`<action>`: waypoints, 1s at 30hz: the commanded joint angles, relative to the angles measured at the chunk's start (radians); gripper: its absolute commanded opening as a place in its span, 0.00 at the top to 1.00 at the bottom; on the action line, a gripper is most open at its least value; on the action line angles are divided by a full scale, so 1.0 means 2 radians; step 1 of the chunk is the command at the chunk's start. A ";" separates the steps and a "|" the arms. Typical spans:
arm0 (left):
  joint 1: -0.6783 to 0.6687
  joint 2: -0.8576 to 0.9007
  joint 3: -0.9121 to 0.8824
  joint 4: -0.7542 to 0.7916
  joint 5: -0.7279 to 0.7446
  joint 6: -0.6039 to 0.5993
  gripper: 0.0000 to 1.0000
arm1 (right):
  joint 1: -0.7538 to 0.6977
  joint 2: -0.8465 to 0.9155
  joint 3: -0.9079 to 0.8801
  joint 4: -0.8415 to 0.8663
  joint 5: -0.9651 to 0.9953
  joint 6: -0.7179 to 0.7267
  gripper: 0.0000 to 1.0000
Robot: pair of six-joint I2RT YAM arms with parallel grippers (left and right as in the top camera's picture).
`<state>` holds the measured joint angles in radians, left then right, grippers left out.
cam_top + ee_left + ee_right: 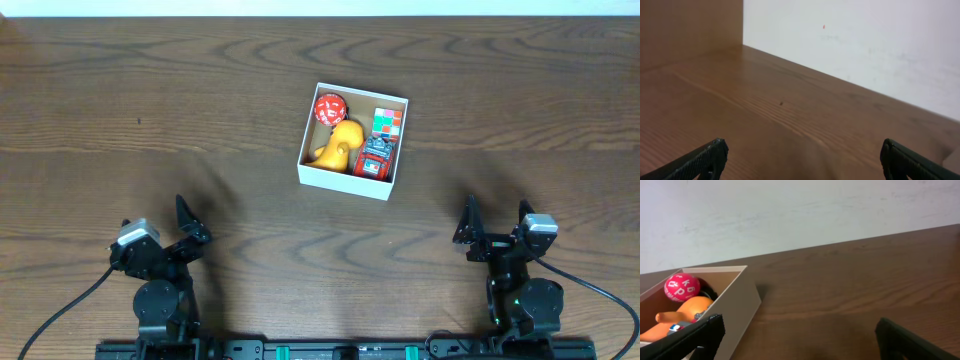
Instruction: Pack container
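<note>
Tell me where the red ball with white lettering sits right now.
In the overhead view the red ball lies inside the container, in its far-left corner, just behind the orange-yellow toy and left of the puzzle cube.

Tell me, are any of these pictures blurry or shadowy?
Overhead view: sharp and evenly lit, with only soft shadows on the table. Left wrist view: the open left pincer looks dark and a bit fuzzy up close. Right wrist view: the right pincer is fuzzy too, and the container casts a small shadow.
</note>
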<state>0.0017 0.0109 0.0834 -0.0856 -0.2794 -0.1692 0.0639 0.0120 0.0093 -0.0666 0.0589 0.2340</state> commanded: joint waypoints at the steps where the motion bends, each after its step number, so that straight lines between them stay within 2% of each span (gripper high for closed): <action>1: 0.004 -0.005 -0.001 0.002 0.032 0.059 0.02 | -0.006 -0.003 -0.002 -0.001 -0.002 -0.002 0.01; 9: -0.009 -0.005 -0.001 -0.001 0.031 0.064 0.02 | -0.006 -0.003 -0.002 -0.001 -0.002 -0.002 0.01; 19: -0.010 -0.003 -0.001 -0.088 0.031 0.064 0.02 | -0.006 -0.003 -0.002 -0.001 -0.002 -0.002 0.01; 30: -0.010 0.004 -0.001 -0.086 0.031 0.064 0.02 | -0.006 -0.003 -0.002 -0.001 -0.002 -0.002 0.01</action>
<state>-0.0162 0.0166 0.0971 -0.2268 -0.2161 -0.0513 0.0639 0.0120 0.0097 -0.0666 0.0589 0.2340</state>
